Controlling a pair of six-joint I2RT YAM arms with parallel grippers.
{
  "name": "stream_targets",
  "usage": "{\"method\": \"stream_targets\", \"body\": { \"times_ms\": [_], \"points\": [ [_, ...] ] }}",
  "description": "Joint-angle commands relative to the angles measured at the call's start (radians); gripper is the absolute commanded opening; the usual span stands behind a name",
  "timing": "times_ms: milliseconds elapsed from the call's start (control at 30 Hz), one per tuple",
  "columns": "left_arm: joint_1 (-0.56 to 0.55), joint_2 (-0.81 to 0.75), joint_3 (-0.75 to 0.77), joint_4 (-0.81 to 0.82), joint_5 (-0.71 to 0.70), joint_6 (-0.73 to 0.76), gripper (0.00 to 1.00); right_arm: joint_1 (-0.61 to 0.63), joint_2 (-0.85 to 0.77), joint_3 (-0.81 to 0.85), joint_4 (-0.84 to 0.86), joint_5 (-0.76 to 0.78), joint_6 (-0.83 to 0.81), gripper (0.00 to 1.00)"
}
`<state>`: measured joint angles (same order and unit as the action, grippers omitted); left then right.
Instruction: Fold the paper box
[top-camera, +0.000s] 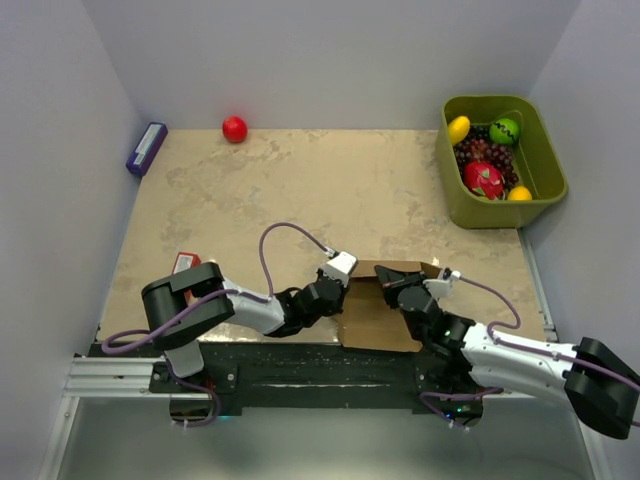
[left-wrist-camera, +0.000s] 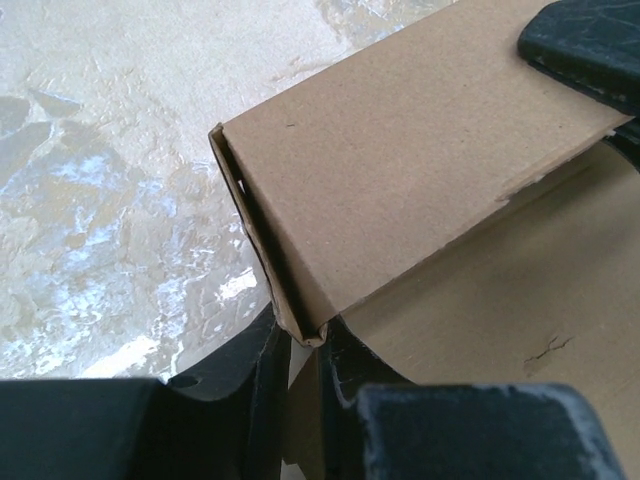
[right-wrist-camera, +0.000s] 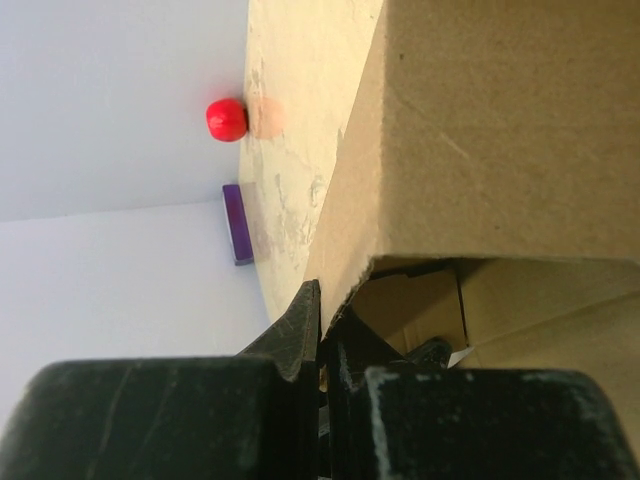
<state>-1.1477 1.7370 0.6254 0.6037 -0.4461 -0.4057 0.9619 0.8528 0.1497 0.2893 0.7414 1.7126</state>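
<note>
The paper box (top-camera: 380, 315) is plain brown cardboard, partly folded, lying at the table's near edge between my two arms. My left gripper (top-camera: 343, 287) is at its left side. In the left wrist view its fingers (left-wrist-camera: 245, 385) pinch the lower corner of a raised, doubled wall of the paper box (left-wrist-camera: 400, 150). My right gripper (top-camera: 392, 287) is at the box's far right part. Its jaws are pressed together on the thin edge of a standing panel (right-wrist-camera: 480, 130), with inner flaps visible below it. A black finger of the right gripper (left-wrist-camera: 585, 40) shows at the top of the left wrist view.
A green bin (top-camera: 455, 205) holding fruit stands at the back right. A red ball (top-camera: 234, 128) (right-wrist-camera: 226, 120) and a small purple box (top-camera: 147, 148) (right-wrist-camera: 237, 224) lie at the back left by the wall. A flat red box (top-camera: 185, 262) lies near my left arm.
</note>
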Motion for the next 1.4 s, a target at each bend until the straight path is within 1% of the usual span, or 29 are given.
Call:
{"method": "stream_targets", "body": {
  "times_ms": [0, 133, 167, 233, 267, 333, 367, 400, 433, 500, 533, 600, 633, 700, 733, 833, 1000, 1033, 1100, 1133, 1200, 1367],
  "points": [
    [0.008, -0.04, 0.02, 0.038, -0.138, 0.014, 0.0, 0.011, 0.029, 0.043, -0.13, -0.019, -0.025, 0.0],
    [0.008, -0.062, 0.025, -0.005, -0.151, 0.056, 0.0, 0.009, 0.002, 0.067, -0.147, -0.025, -0.05, 0.08],
    [0.008, -0.068, 0.031, -0.027, -0.151, 0.071, 0.0, 0.011, -0.007, 0.067, -0.147, -0.025, -0.054, 0.13],
    [0.011, -0.077, 0.037, -0.048, -0.146, 0.084, 0.0, 0.011, -0.029, 0.068, -0.15, -0.019, -0.076, 0.21],
    [0.013, -0.083, 0.045, -0.073, -0.146, 0.087, 0.0, 0.011, -0.053, 0.07, -0.154, -0.014, -0.085, 0.28],
    [0.022, -0.088, 0.051, -0.09, -0.128, 0.084, 0.0, 0.011, -0.08, 0.076, -0.174, -0.004, -0.113, 0.35],
    [0.025, -0.091, 0.054, -0.105, -0.126, 0.084, 0.0, 0.011, -0.104, 0.083, -0.18, 0.003, -0.123, 0.42],
    [0.028, -0.091, 0.057, -0.111, -0.12, 0.085, 0.0, 0.011, -0.113, 0.09, -0.188, 0.004, -0.149, 0.44],
    [0.035, -0.091, 0.065, -0.131, -0.118, 0.093, 0.0, 0.009, -0.124, 0.096, -0.202, 0.007, -0.16, 0.49],
    [0.046, -0.086, 0.076, -0.156, -0.111, 0.097, 0.0, 0.011, -0.147, 0.114, -0.208, 0.013, -0.202, 0.54],
    [0.057, -0.086, 0.079, -0.172, -0.106, 0.103, 0.0, 0.011, -0.153, 0.117, -0.208, 0.013, -0.209, 0.58],
    [0.066, -0.096, 0.079, -0.188, -0.089, 0.102, 0.0, 0.011, -0.169, 0.125, -0.203, 0.004, -0.238, 0.63],
    [0.08, -0.099, 0.08, -0.203, -0.082, 0.096, 0.0, 0.011, -0.173, 0.125, -0.187, -0.002, -0.251, 0.7],
    [0.094, -0.114, 0.082, -0.222, -0.069, 0.093, 0.0, 0.011, -0.195, 0.123, -0.17, -0.02, -0.289, 0.76],
    [0.101, -0.119, 0.085, -0.237, -0.069, 0.091, 0.0, 0.011, -0.201, 0.122, -0.156, -0.025, -0.304, 0.81],
    [0.123, -0.136, 0.085, -0.252, -0.04, 0.088, 0.0, 0.009, -0.25, 0.117, -0.144, -0.036, -0.375, 0.87],
    [0.158, -0.166, 0.059, -0.246, 0.01, 0.077, 0.0, 0.011, -0.34, 0.151, -0.197, -0.019, -0.542, 0.91],
    [0.167, -0.171, 0.05, -0.242, 0.026, 0.077, 0.0, 0.009, -0.351, 0.165, -0.25, -0.001, -0.56, 0.91],
    [0.181, -0.186, 0.042, -0.24, 0.056, 0.076, 0.0, 0.011, -0.376, 0.197, -0.286, 0.015, -0.606, 0.92],
    [0.187, -0.189, 0.036, -0.24, 0.067, 0.077, 0.0, 0.011, -0.383, 0.206, -0.35, 0.025, -0.62, 0.93],
    [0.195, -0.2, 0.031, -0.239, 0.092, 0.082, 0.0, 0.011, -0.405, 0.221, -0.387, 0.033, -0.656, 0.94],
    [0.207, -0.208, 0.033, -0.268, 0.141, 0.102, 0.0, 0.011, -0.445, 0.264, -0.553, 0.013, -0.74, 0.96]
  ]
}}
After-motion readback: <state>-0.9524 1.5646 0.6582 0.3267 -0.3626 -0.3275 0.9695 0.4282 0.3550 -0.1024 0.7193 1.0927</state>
